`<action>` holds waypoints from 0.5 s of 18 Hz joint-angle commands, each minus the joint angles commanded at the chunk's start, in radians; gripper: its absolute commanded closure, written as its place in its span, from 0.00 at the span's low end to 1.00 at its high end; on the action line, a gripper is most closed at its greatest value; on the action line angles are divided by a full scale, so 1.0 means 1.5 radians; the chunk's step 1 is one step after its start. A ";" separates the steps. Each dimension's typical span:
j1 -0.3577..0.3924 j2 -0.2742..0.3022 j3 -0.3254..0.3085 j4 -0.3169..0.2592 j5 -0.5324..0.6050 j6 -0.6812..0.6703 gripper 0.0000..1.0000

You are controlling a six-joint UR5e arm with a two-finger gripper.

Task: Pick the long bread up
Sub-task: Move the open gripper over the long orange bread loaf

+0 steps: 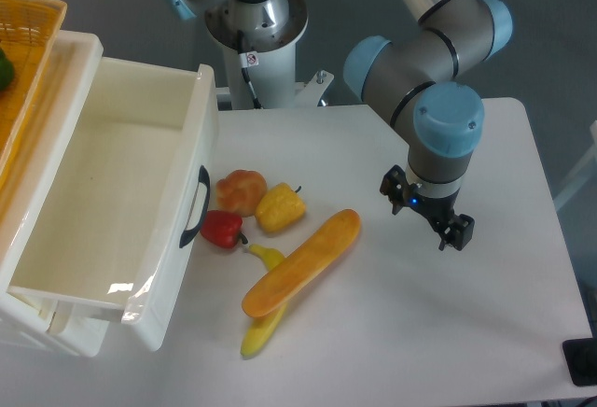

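Long bread [303,262] lying diagonally near the middle of the white table [448,332], smooth orange-yellow, straight, rounded at both ends, lower end toward the front, upper end pointing up and right. Resting across a thin yellow banana [263,325], hiding its middle, so only a short bit above and a longer tip below show. Just up and left, 3 smaller items clustered: a yellow pepper [280,208], a red pepper [221,229], a round orange-pink bun [242,190]. Farther left, an open white drawer [103,202] with a dark handle, cut off at the frame edge. Well apart to the right, end effector [432,213] above the table, holding nothing; dark fingers foreshortened, cannot tell how wide.
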State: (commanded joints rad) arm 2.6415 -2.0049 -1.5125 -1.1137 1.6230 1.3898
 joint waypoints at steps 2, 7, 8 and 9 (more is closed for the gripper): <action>0.000 0.002 0.001 -0.001 0.000 -0.001 0.00; -0.003 0.008 -0.009 0.000 -0.033 -0.061 0.00; -0.002 0.013 -0.016 0.000 -0.050 -0.082 0.00; 0.000 0.016 -0.022 -0.001 -0.067 -0.100 0.00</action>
State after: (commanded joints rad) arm 2.6415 -1.9804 -1.5462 -1.1152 1.5220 1.2397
